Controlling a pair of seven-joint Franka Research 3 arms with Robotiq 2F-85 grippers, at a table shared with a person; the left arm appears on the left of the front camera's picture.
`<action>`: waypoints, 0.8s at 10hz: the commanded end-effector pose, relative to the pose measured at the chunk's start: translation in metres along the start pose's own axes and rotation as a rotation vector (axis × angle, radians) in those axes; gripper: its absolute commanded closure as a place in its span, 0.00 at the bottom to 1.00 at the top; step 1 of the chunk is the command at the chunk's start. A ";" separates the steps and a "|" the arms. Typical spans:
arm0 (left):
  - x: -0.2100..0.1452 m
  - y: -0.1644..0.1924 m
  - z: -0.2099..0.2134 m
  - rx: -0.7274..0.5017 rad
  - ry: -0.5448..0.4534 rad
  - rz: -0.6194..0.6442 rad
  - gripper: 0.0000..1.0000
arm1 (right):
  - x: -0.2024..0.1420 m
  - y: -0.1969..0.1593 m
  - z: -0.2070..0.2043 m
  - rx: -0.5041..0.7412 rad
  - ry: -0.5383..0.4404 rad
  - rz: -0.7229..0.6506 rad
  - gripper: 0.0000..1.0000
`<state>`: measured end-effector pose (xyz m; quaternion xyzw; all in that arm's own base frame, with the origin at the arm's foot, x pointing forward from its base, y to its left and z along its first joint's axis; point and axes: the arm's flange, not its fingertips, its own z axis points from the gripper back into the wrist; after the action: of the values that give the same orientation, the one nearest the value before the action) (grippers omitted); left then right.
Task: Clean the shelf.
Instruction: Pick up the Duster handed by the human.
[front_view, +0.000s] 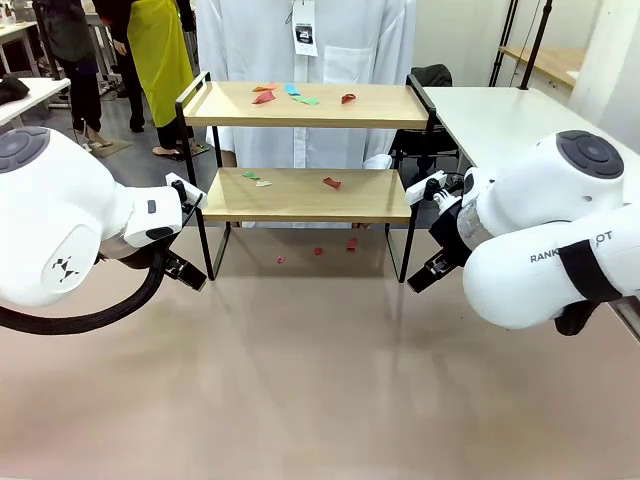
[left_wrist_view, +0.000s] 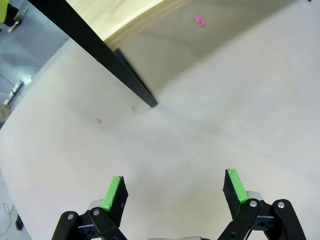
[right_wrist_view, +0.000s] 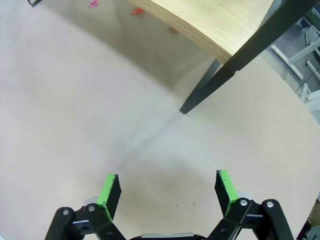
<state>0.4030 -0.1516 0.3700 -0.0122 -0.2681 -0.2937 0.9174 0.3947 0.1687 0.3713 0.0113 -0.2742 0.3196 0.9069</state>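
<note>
Two white arms sit nearest, the left arm and the right arm flanking the shelf, which stands on the table in front of a person. Paper scraps litter both boards and the table beneath. Such thin, flat bits would likely slip from a pinch or get swept off an edge, and I judge either arm could bump the frame and shove the shelf when reaching between the boards. From the left wrist, the left gripper spreads its jaws wide, empty, above bare table near a shelf leg. From the right wrist, the right gripper is likewise wide, holding nothing, touching nothing, close to the other front leg.
</note>
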 end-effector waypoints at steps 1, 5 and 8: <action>0.000 0.000 0.000 0.000 0.000 0.000 0.00 | 0.000 0.000 0.000 0.000 0.000 -0.001 0.00; 0.023 0.026 0.043 -0.040 -0.031 0.016 0.00 | 0.032 -0.019 0.044 0.030 -0.053 -0.028 0.00; 0.040 0.090 0.097 -0.137 -0.055 -0.039 0.00 | 0.045 -0.068 0.103 0.094 -0.157 -0.058 0.00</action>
<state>0.4210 -0.1053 0.4761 -0.0590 -0.2843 -0.3050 0.9070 0.4085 0.1461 0.4830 0.0572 -0.3291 0.2884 0.8973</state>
